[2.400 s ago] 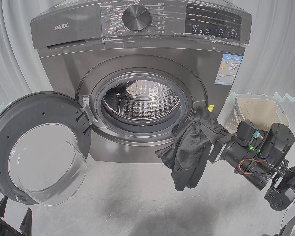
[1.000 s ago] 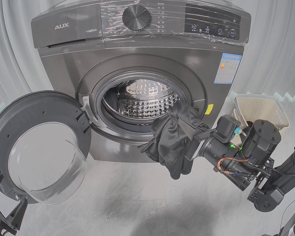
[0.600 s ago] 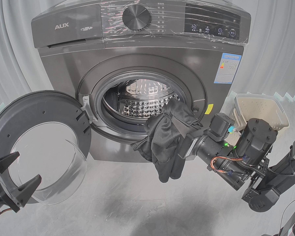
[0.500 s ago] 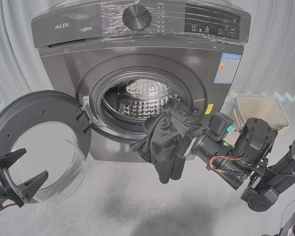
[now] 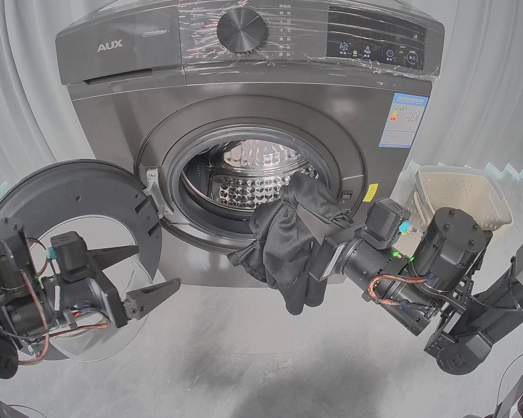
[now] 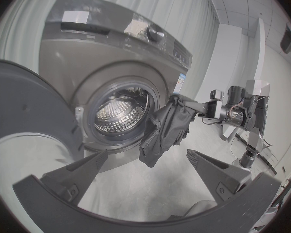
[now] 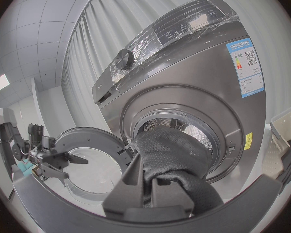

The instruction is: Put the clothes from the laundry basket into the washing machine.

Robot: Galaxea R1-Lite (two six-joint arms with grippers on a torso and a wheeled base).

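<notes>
A black garment (image 5: pixel 285 233) hangs from my right gripper (image 5: pixel 308 219), which is shut on its upper fold (image 7: pixel 171 152). The cloth's top edge sits at the lower right rim of the washing machine's open drum (image 5: pixel 250 181), and the rest droops down the front panel. My left gripper (image 5: pixel 157 268) is open and empty, low at the left in front of the swung-open door (image 5: pixel 70 198), its fingers pointing toward the garment (image 6: pixel 165 130). The cream laundry basket (image 5: pixel 465 195) stands to the right of the machine, partly hidden behind my right arm.
The grey washing machine (image 5: pixel 244 88) fills the middle, with its round door open to the left and close behind my left arm. Bare grey floor (image 5: pixel 244 343) lies in front. White curtains hang behind the machine.
My right gripper has carried the black garment a little left at the drum's rim. My left arm has moved in from the bottom left corner, gripper open, in front of the door.
</notes>
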